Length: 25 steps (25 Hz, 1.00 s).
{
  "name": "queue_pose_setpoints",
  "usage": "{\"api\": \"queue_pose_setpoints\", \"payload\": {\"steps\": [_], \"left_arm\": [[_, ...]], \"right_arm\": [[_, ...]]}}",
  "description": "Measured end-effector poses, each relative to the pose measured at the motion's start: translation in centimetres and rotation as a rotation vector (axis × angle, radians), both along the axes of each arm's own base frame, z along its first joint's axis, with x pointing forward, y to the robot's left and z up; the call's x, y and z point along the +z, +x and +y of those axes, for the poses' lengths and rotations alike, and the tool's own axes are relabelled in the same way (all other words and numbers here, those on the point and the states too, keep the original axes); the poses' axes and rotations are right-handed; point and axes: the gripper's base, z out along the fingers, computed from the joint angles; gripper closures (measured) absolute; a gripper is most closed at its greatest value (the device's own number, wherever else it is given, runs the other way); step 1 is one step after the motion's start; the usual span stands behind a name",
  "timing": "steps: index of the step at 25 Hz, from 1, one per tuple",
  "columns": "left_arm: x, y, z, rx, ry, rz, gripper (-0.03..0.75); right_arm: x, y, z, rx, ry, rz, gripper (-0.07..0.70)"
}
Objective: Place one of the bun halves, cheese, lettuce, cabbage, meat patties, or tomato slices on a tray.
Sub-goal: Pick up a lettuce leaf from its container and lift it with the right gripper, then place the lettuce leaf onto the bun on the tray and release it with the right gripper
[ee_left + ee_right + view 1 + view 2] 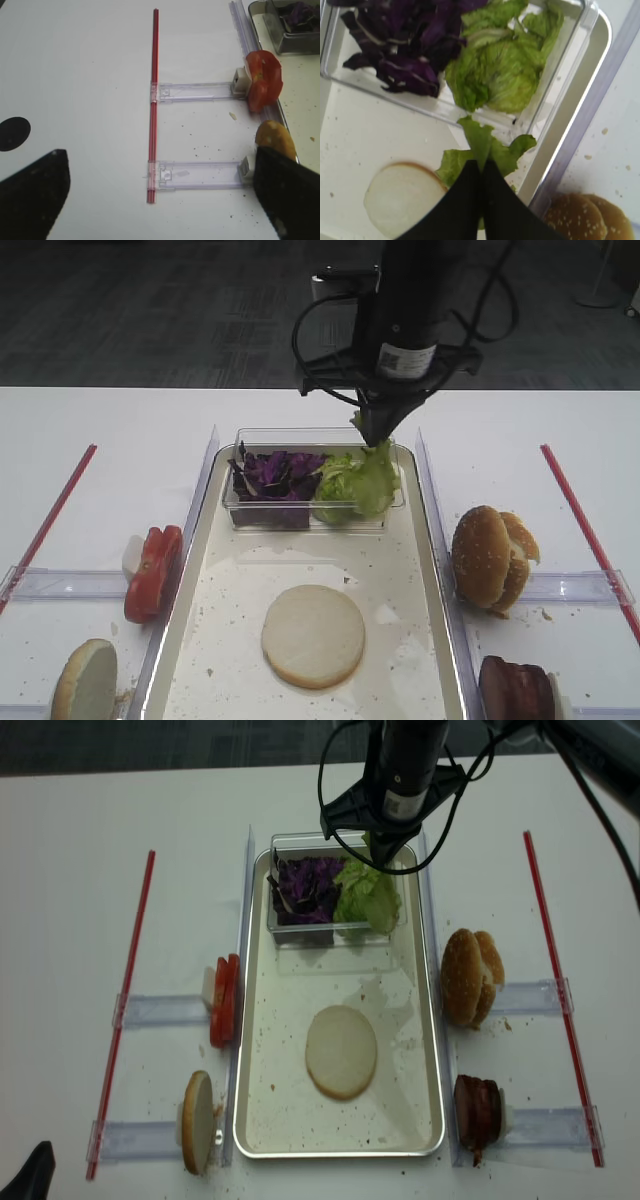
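From the high view, the black right gripper (377, 437) hangs above the small clear plastic box (250, 510) at the far end of the cream-white rimmed tray (420, 570). Right wrist view — fingers pinched tight on a ruffled light green lettuce leaf (477, 145). Left wrist view — the left gripper's (160, 197) dark fingers stand wide apart, holding nothing.

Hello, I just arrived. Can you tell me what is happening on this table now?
The right hand is shut on a lettuce leaf, holding it above the clear box of lettuce and purple cabbage at the far end of the tray. One bun half already lies cut face up on the tray. The left hand waits open over the table, holding nothing. Tomato slices, more buns and meat patties stand beside the tray.
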Motion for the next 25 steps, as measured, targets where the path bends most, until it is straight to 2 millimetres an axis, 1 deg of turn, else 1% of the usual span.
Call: {"api": "queue_pose_setpoints", "payload": {"steps": [6, 10, 16, 20, 23, 25], "left_arm": [[0.0, 0.0, 0.0, 0.0, 0.0, 0.0, 0.029], [0.0, 0.0, 0.0, 0.0, 0.0, 0.0, 0.029], [0.0, 0.0, 0.0, 0.0, 0.0, 0.0, 0.029], [0.0, 0.0, 0.0, 0.0, 0.0, 0.0, 0.029], [0.0, 0.0, 0.0, 0.0, 0.0, 0.0, 0.029], [0.0, 0.0, 0.0, 0.0, 0.0, 0.0, 0.029]], "right_arm": [[-0.5, -4.3, -0.6, 0.051, -0.049, 0.059, 0.585], [-1.2, -6.3, -0.4, 0.087, -0.076, 0.094, 0.586], [-1.5, -6.8, -0.1, 0.097, -0.073, 0.102, 0.585], [-1.4, -7.0, 0.3, 0.099, -0.031, 0.124, 0.586], [-1.3, -7.5, 1.0, 0.121, -0.011, 0.134, 0.586], [-1.3, -8.1, 1.8, 0.151, -0.01, 0.136, 0.586]]}}
